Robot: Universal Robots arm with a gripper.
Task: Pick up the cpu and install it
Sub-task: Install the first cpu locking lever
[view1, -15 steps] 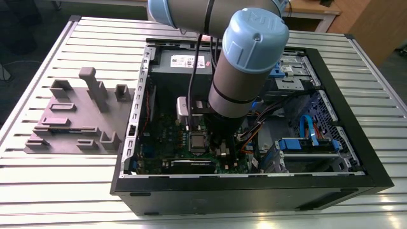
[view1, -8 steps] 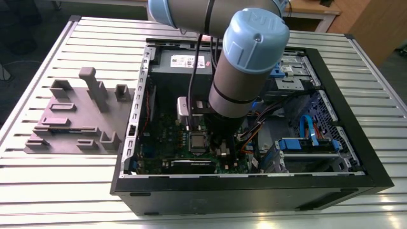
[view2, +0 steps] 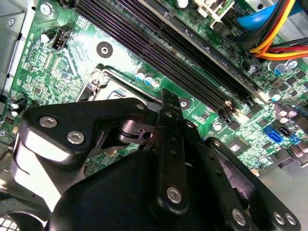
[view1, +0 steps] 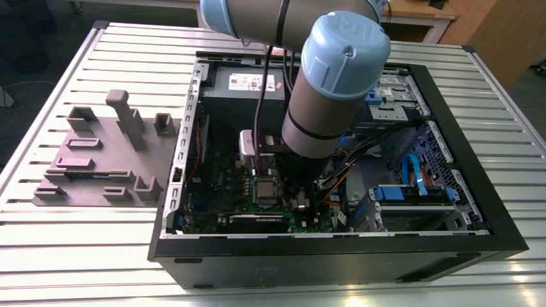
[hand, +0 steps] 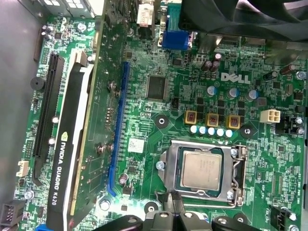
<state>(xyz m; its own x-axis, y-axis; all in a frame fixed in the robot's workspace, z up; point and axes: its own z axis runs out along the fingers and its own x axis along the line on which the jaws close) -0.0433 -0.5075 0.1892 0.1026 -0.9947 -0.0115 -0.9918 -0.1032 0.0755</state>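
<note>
Gripper (view2: 166, 98): black, poised low over the green circuit board (hand: 144, 120) inside the open computer case (view1: 477, 211). It is clenched shut; nothing is seen held in it. In the first wrist view its dark fingertips (hand: 174, 204) sit just beside the near edge of the socket frame (hand: 166, 166).

Cpu (hand: 202, 170): small square chip with a silver-grey top, lying flat within the metal socket frame on the circuit board, apart from the gripper. In the exterior view it appears as a pale square (view1: 265, 190) just below the arm (view1: 328, 89).

Graphics card (hand: 72, 144): black and silver, standing on edge in a slot beside the socket, with a blue slot (hand: 118, 130) between them.

Memory slots (view2: 192, 57): long dark rows, running past the socket in the second wrist view.

Cables (view2: 279, 29): orange, yellow, red and blue, bundled near the board's edge.

Tray (view1: 102, 160): mauve-grey with raised blocks, on the ribbed metal surface (view1: 68, 236), to the exterior view's left of the case.
</note>
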